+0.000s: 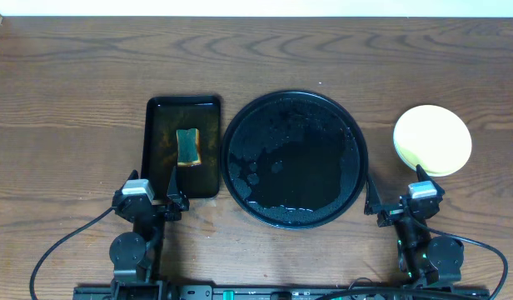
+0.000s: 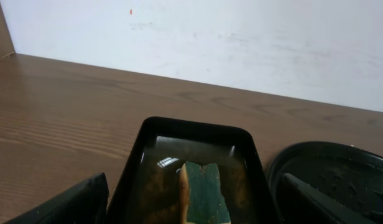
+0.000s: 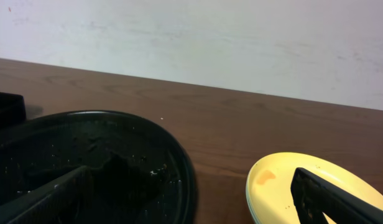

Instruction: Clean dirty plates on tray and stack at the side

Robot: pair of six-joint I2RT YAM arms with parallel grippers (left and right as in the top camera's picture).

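The large round black tray [image 1: 294, 158] lies at the table's middle, wet with droplets, with no plate on it. The plates [image 1: 432, 140] are stacked on the table right of the tray, the pale yellow one on top. In the right wrist view the yellow plate [image 3: 285, 186] has a faint orange smear, and a mint-green rim peeks out under it. My left gripper [image 1: 152, 190] is open and empty at the near end of the sponge tray. My right gripper [image 1: 395, 192] is open and empty between the round tray and the plate stack.
A rectangular black tray [image 1: 208, 142] left of the round tray holds brownish water and a green-and-yellow sponge [image 1: 188, 147]. In the left wrist view the sponge [image 2: 204, 186] lies between my open fingers. A white wall stands behind the table.
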